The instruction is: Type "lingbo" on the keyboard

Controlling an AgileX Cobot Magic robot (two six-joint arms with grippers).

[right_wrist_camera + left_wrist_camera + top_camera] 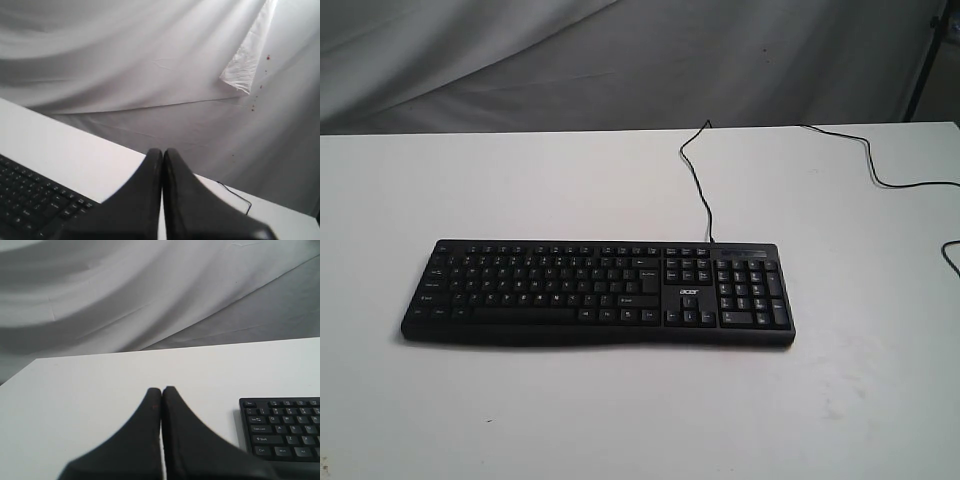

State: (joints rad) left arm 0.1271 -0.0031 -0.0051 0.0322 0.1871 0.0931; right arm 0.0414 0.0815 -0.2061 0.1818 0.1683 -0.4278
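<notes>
Keyboard (598, 292) dead centre on the white table (620, 420), folks, stretched from 9 o'clock to 3 o'clock in the exterior view, with the number pad at the 3 o'clock end and its thin cable (695, 175) snaking off toward 1 o'clock. No arm shows in that view at all. Left gripper (161, 390): fingertips pressed tight together with nothing between them, hovering over bare table, the Ctrl-and-Shift corner of the keys just beside it. Right gripper (162, 151): same story, tips squeezed together and empty, a stretch of keys near it. I'd judge this the opening step, with "l" first up. That letter should sit on the home row toward the 3 o'clock side of the letter block, so it looks like the right arm's job: swing in over the keys, come down with the closed tips as a single poker, land on that one key only, press, lift. Legends are too small to read from the exterior view, so aim will be the tricky part.
</notes>
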